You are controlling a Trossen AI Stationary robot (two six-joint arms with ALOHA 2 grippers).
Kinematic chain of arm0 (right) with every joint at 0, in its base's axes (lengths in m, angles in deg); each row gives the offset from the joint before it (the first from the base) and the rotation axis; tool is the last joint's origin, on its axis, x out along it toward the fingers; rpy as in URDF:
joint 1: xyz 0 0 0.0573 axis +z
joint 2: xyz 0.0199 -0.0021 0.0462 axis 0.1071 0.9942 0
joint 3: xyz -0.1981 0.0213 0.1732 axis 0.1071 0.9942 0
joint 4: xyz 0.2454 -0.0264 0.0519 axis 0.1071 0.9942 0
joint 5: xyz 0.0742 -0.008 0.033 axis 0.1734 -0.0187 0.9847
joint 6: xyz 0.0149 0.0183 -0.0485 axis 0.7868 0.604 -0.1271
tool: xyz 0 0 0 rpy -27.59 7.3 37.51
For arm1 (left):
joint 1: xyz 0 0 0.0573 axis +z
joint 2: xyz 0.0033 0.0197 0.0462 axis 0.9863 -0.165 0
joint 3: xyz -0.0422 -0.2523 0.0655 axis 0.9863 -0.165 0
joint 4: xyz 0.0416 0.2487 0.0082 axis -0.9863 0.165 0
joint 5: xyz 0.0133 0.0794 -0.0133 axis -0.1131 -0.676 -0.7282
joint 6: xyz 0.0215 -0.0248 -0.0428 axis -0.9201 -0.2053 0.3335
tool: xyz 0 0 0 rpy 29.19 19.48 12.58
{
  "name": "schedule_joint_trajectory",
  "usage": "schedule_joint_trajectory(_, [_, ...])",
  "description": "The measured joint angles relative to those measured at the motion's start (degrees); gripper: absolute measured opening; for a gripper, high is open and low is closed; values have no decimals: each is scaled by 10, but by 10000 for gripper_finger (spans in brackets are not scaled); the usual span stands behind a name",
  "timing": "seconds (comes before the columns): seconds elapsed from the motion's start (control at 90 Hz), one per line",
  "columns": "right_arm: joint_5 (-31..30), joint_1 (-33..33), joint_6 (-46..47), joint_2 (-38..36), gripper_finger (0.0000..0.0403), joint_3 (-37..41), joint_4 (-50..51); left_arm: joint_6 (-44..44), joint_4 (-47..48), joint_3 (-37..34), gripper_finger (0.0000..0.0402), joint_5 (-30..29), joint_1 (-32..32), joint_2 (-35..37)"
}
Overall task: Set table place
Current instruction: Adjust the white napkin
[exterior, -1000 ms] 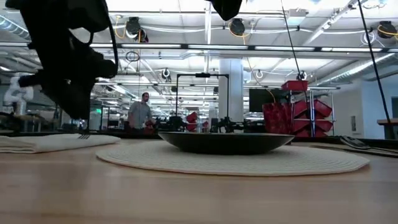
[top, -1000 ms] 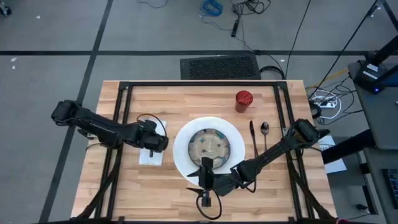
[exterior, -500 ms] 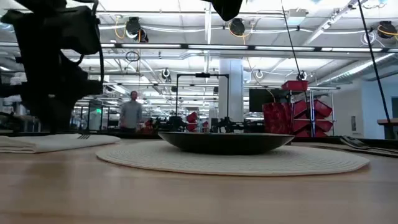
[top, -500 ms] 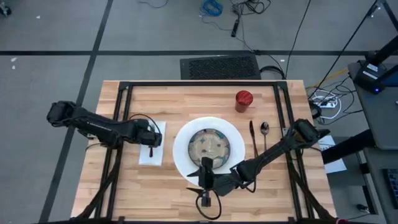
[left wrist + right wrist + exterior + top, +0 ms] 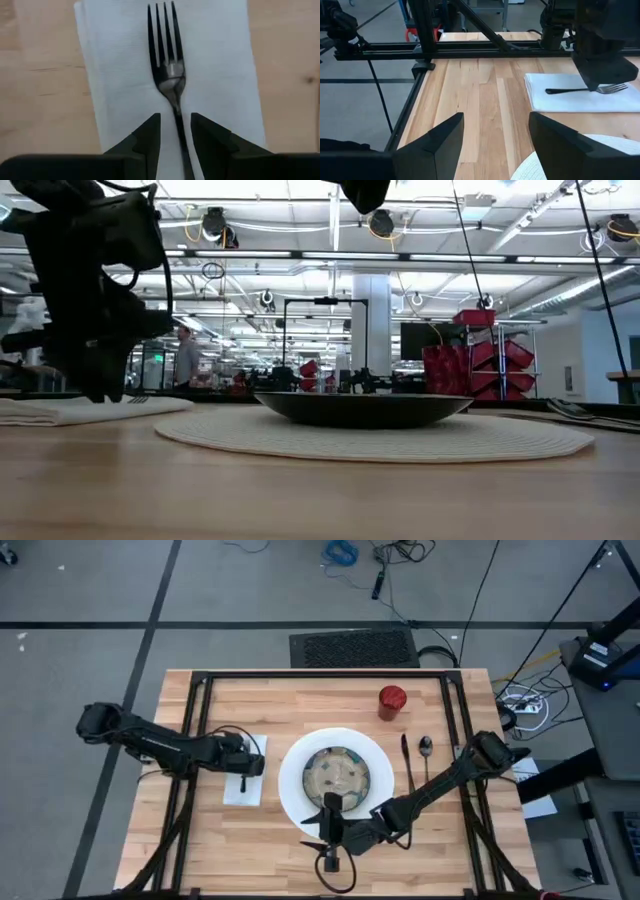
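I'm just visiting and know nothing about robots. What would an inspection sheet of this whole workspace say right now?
Surface: pale butcher-block wooden table on a black metal frame.
Job's things: speckled beige bowl sits on the large round white placemat; dark metal fork lies on the white cloth napkin; dark knife and spoon lie side by side right of the placemat; small red cup stands beyond them.
Clutter: nothing seen.
Grippers: left gripper open, fingers either side of the fork's handle; right gripper open near the table's front edge.
Cables: thin black cables run along both arms.
Surroundings: grey floor with loose cables, a black mat; a person far off.
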Motion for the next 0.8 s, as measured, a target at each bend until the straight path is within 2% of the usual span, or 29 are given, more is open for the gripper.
schedule_joint_trajectory(0.311, [0,0,0,0,210,0,0,-23,-35,0,93,-4,0,-12])
schedule_joint_trajectory(0.8, [0,0,0,0,210,0,0,-38,-25,0,93,-4,0,-6])
